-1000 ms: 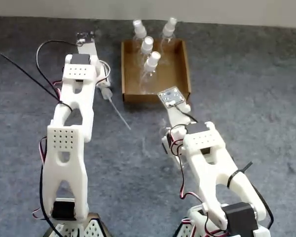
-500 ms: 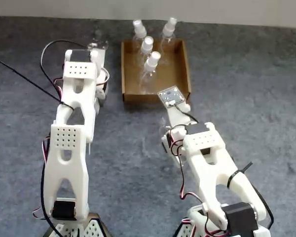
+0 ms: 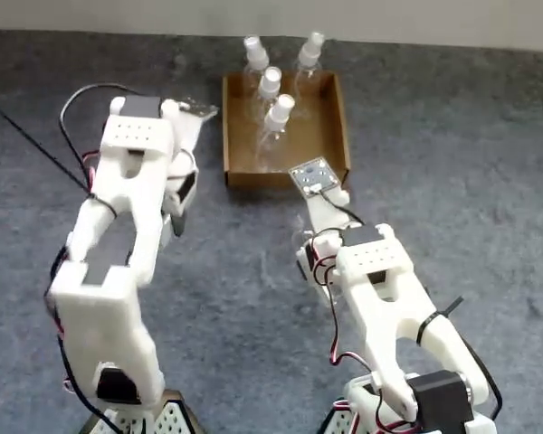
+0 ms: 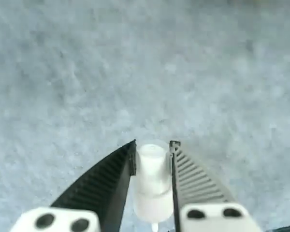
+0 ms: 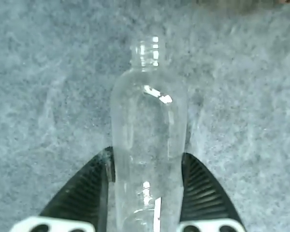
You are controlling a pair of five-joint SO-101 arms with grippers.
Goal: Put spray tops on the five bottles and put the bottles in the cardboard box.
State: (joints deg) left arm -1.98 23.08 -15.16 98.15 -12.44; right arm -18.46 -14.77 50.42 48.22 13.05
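Left gripper (image 4: 152, 151) clamps the spray top (image 4: 152, 193). Right gripper (image 5: 146, 159) grips the uncapped bottle (image 5: 149, 96) mid-body; probably light, slick, squashable

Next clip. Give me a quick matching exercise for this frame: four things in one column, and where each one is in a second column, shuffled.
Things
1. spray top
2. uncapped bottle
3. capped bottles
4. cardboard box

Places
A. standing in the cardboard box
B. held in the right gripper
C. on the grey carpet, ahead of both arms
D. held in the left gripper

Pairs: 1-D, 2-B, 3-A, 4-C
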